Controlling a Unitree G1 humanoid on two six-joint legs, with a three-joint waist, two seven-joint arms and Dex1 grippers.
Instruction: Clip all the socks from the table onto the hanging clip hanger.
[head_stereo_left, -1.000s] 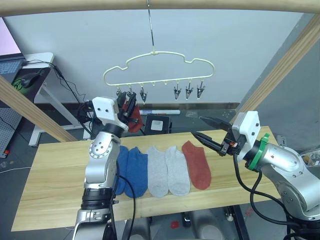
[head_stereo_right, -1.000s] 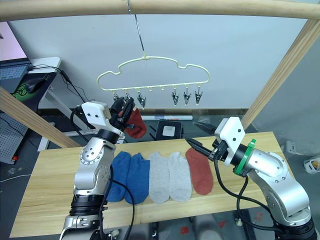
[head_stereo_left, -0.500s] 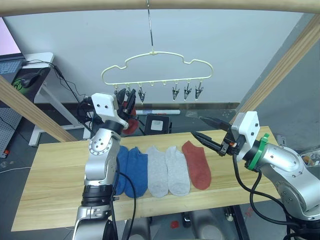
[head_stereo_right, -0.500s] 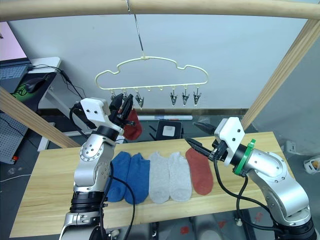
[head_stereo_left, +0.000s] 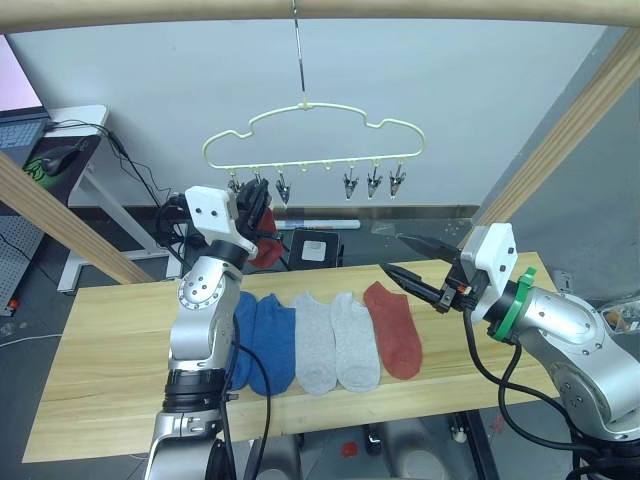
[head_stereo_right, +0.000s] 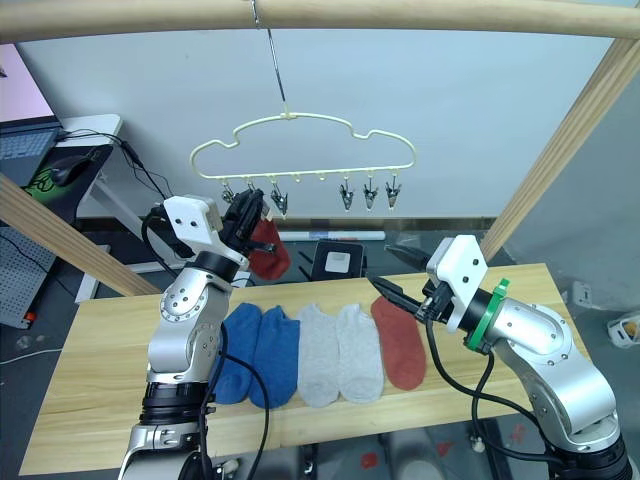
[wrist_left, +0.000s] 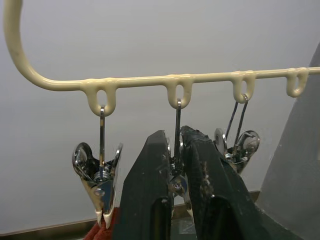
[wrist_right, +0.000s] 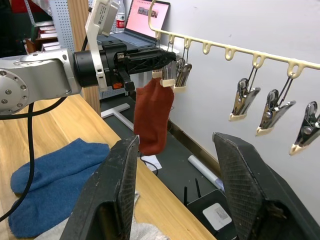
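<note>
pale yellow cloud-outlined wire clip hanger (head_stereo_left: 315, 137) hangs above and behind the long light-wood plank table (head_stereo_left: 100, 350) | five short fabric ankle socks (head_stereo_left: 330, 338) lie side by side mid-table | sixth short sock (wrist_right: 151, 120) hangs from a small metal clip (wrist_right: 168, 73) at the hanger's left end

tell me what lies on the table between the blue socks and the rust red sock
Two light grey socks lie side by side between the blue socks and the rust red sock on the table, seen in both eye views.
</note>
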